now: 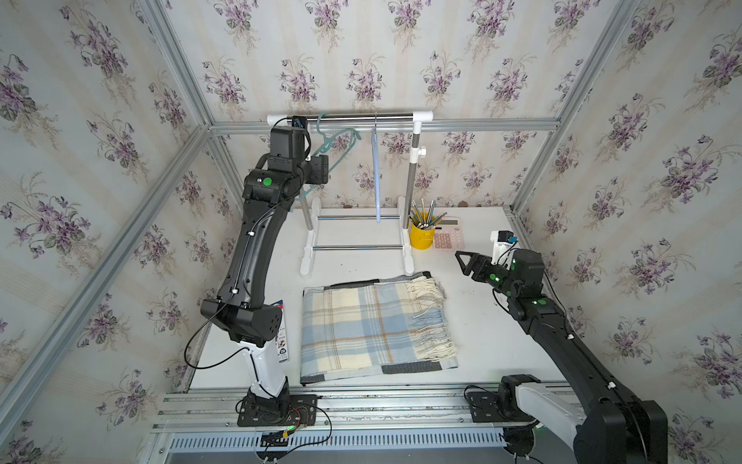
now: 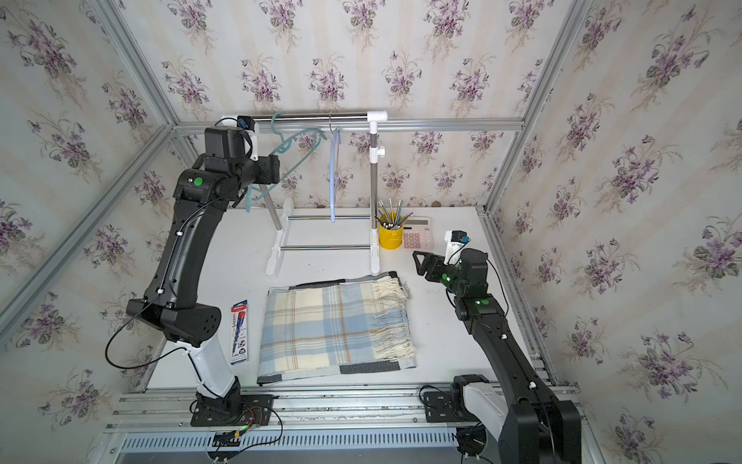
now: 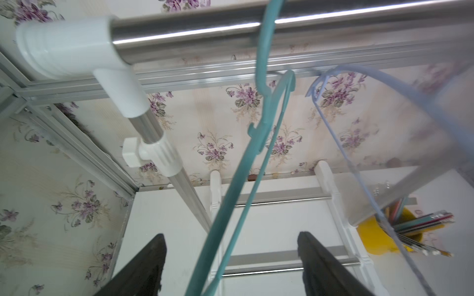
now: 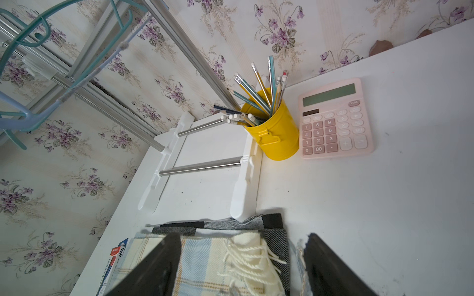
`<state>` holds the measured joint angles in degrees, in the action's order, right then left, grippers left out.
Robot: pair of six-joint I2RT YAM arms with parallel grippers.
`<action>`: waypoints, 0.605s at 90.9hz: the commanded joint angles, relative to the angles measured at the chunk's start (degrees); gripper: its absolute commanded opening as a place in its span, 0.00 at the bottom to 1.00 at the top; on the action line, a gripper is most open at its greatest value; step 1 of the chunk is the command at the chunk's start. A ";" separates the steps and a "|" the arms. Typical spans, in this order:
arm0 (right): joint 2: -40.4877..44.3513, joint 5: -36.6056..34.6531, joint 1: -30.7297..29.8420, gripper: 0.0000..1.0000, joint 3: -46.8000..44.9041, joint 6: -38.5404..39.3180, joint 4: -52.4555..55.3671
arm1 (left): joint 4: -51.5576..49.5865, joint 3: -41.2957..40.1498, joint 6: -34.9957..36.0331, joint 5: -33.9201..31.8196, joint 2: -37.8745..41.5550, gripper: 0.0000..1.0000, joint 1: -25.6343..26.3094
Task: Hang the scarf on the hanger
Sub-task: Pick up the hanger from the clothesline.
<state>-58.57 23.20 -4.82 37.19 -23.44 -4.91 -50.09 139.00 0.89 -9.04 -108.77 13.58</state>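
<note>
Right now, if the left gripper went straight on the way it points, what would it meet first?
Likely the teal hanger, hanging from the rail and crossing between the left gripper's open jaws. Its depth is unclear.

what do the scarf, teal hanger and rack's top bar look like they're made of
Scarf: soft woven cloth, maybe wool or acrylic; plaid weave, twisted fringe.
Teal hanger: likely moulded plastic, matte, thin with notches.
Top bar: polished metal, probably steel; bright streaked reflections.
</note>
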 commanded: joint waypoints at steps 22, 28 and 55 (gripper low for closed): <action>0.46 0.39 -0.26 0.80 -0.55 -0.20 -1.01 | -3.85 9.95 5.44 8.92 -9.42 0.78 -4.08; 0.80 -0.01 -0.26 0.80 -0.63 -0.05 -0.83 | -4.07 9.97 4.58 11.41 -9.94 0.72 -4.66; 0.35 0.07 -0.28 0.79 -1.50 -0.32 -2.45 | -3.89 9.84 3.70 17.22 -9.33 0.18 -4.80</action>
<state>-57.82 23.31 -4.97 35.86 -23.81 -5.43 -54.35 148.62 5.50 6.55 -118.76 8.93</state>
